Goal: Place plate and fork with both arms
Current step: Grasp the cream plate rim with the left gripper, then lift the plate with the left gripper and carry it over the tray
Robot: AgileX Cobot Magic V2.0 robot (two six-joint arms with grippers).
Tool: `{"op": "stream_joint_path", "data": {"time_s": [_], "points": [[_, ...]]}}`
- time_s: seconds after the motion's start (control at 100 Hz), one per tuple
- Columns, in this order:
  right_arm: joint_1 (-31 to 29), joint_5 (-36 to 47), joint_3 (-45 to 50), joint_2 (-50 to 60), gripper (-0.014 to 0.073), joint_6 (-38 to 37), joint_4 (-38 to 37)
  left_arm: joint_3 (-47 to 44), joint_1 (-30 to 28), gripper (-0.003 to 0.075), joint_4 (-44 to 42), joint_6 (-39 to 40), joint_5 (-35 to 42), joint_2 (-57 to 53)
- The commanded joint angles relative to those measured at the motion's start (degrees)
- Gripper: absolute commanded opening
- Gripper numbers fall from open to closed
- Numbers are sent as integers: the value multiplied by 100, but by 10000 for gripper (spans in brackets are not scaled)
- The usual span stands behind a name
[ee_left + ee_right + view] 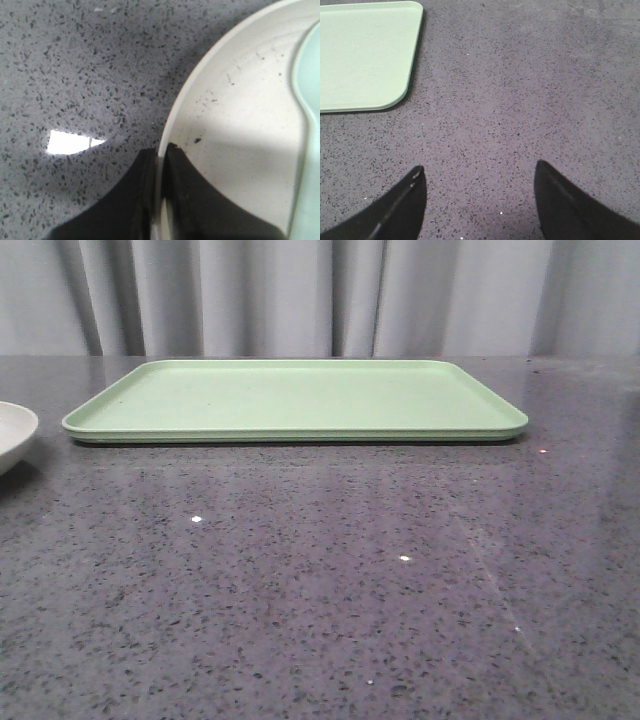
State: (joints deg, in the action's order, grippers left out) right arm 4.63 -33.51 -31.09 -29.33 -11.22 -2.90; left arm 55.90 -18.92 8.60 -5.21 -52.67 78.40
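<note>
The left fingers (172,195) pinch the rim of the plate (235,140), one inside the rim and one outside, nearly pressed together on it. A pale blue-green fork (307,125) lies in the plate. In the front view the plate (12,432) shows only at the far left edge of the table (320,590), left of the green tray (295,400). The right fingers (405,207) are spread wide over bare table near a tray corner, holding nothing. The plate grasp appears to be the step in hand (the tray seems the likely destination); next comes lifting it level, so the fork stays put, and carrying it right.
</note>
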Motion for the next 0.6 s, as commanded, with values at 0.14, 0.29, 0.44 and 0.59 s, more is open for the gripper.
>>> {"op": "stream_joint_path", "data": {"time_s": [0.14,0.29,0.44,0.59], "points": [[-35,326,-204,-60,476,25,-17,229,-223,-20,611,-569,-289,-616],[-35,320,-204,-60,476,25,-17,488,-223,-20,1154,-741,-370,-809],[-35,320,-204,-60,476,25,-17,906,90,-20,1450,-764,-438,-871],[-35,320,-204,-60,476,25,-17,1285,535,-21,1906,-764,-289,-776]]}}
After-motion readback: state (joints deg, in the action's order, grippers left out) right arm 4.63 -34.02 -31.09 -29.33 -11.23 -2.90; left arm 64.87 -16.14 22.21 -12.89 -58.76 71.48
